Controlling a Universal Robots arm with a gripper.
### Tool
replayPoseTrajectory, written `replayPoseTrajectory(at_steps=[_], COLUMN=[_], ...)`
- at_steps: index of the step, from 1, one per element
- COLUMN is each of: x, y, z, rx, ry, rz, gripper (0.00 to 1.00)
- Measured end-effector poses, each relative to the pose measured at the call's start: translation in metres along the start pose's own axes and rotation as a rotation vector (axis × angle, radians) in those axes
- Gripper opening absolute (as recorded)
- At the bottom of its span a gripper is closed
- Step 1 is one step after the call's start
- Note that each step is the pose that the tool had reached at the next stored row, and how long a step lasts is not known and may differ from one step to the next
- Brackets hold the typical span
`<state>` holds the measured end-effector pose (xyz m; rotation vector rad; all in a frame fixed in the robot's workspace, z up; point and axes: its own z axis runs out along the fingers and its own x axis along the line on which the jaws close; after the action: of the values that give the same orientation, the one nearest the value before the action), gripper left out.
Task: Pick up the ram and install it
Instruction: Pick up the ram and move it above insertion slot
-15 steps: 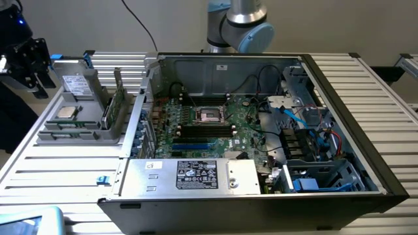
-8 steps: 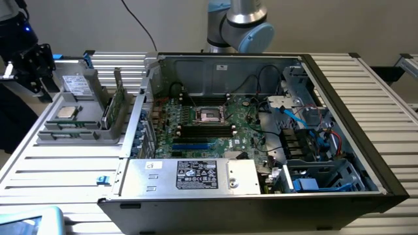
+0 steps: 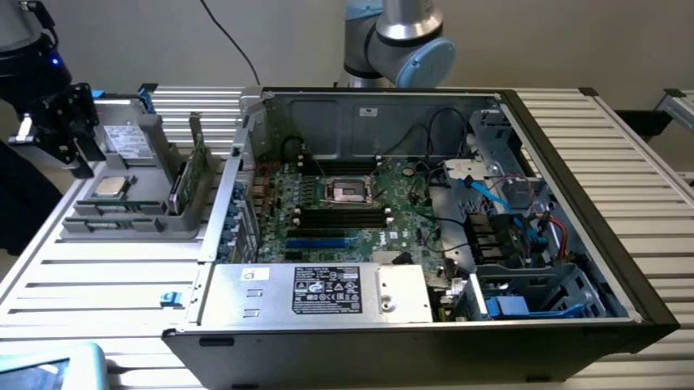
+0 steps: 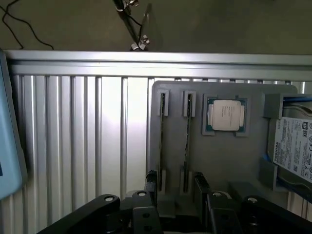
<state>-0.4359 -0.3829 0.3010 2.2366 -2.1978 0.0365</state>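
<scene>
**slotfan:** Where's the ram sitting right now?

**benchguy:** Two ram sticks (image 4: pixel 187 131) are standing on edge, side by side, along one edge of a grey holder (image 4: pixel 229 161). The gripper (image 4: pixel 175 178) is hovering at their ends with its jaws part open, gripping nothing.

**slotfan:** Anything crowding them?

**benchguy:** One processor (image 4: pixel 225 115) is lying in the holder's middle. One drive (image 4: pixel 295 151) is sitting at the opposite edge, its label reading TOSHIBA. The holder is resting by the tabletop (image 3: pixel 97 268) edge on the exterior view's left, just beside the open computer case (image 3: pixel 618 252). The case's black memory slots (image 3: pixel 341 215) are lying mid-board. The power supply (image 3: pixel 314 288) sticker is too small to read.
</scene>
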Motion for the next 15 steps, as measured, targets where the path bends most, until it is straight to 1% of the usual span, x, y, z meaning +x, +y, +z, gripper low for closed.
replayPoseTrajectory(at_steps=[10, 12, 14, 15], x=[0.000, 0.000, 0.000, 0.000], y=[0.0000, -0.0003, -0.0004, -0.0004], z=[0.0183, 0.0215, 0.0243, 0.0251], rx=[-0.0008, -0.0054, -0.0128, -0.0151], ry=[-0.0001, -0.0001, -0.0002, -0.0002], rz=[0.000, 0.000, 0.000, 0.000], gripper=[0.43, 0.43, 0.43, 0.43])
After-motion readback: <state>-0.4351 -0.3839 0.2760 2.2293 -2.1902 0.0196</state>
